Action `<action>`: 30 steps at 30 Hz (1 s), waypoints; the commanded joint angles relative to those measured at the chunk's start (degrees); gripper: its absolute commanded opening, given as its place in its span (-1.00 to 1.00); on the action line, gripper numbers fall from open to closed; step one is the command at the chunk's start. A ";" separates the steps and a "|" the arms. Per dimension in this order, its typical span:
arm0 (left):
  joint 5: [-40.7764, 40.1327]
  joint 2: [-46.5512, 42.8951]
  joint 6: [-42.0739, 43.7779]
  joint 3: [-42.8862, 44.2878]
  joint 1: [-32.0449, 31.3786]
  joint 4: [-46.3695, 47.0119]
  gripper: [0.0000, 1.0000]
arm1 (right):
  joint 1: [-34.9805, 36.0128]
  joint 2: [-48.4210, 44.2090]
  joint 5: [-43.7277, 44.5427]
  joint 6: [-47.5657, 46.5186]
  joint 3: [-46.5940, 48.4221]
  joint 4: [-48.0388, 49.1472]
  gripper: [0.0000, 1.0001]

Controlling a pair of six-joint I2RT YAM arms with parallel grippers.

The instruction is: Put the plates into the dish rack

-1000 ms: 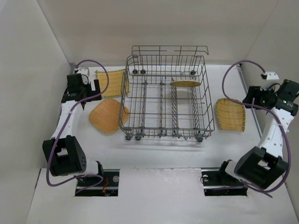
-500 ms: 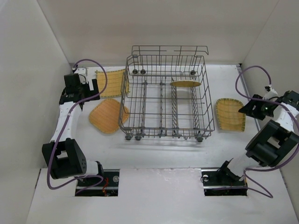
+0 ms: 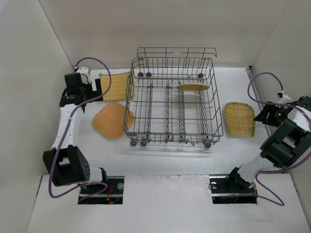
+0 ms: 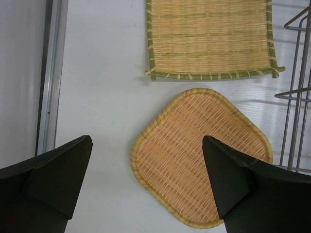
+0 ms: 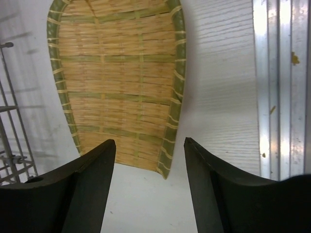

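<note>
Left tool (image 4: 146,145) gapes wide and right tool (image 5: 149,141) is part open, both empty. One tan plate (image 3: 193,88) stands in the grey wire dish rack (image 3: 130,104); three woven bamboo plates (image 3: 112,121) (image 3: 115,86) (image 3: 239,119) lie unloaded on the white surface (image 3: 160,155).

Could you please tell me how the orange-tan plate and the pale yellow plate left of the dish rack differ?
The orange-tan plate has rounded corners and a plain rim; the pale yellow plate has straighter edges bound in green. The orange-tan plate's weave runs diagonally in the left wrist view; the pale yellow plate's runs straight. Both lie flat on the table, outside the dish rack.
</note>
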 commanded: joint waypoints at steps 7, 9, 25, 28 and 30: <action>0.17 1.28 0.42 6.51 -0.91 -0.66 0.98 | 0.80 9.64 3.38 -3.26 11.62 -5.93 0.15; 0.17 1.54 0.42 7.40 -0.99 -1.19 0.98 | 0.80 11.84 3.55 -4.75 13.82 -7.51 0.15; -1.85 1.54 0.25 8.81 -1.70 -1.45 0.97 | 5.02 18.97 6.01 -0.72 18.84 -12.53 0.23; -1.85 1.54 0.25 8.89 -1.70 -1.37 0.97 | 5.02 20.37 7.77 0.08 19.89 -12.97 0.27; -1.85 1.46 0.33 8.98 -1.70 -1.28 0.97 | 5.28 21.51 8.56 0.34 20.94 -14.02 0.28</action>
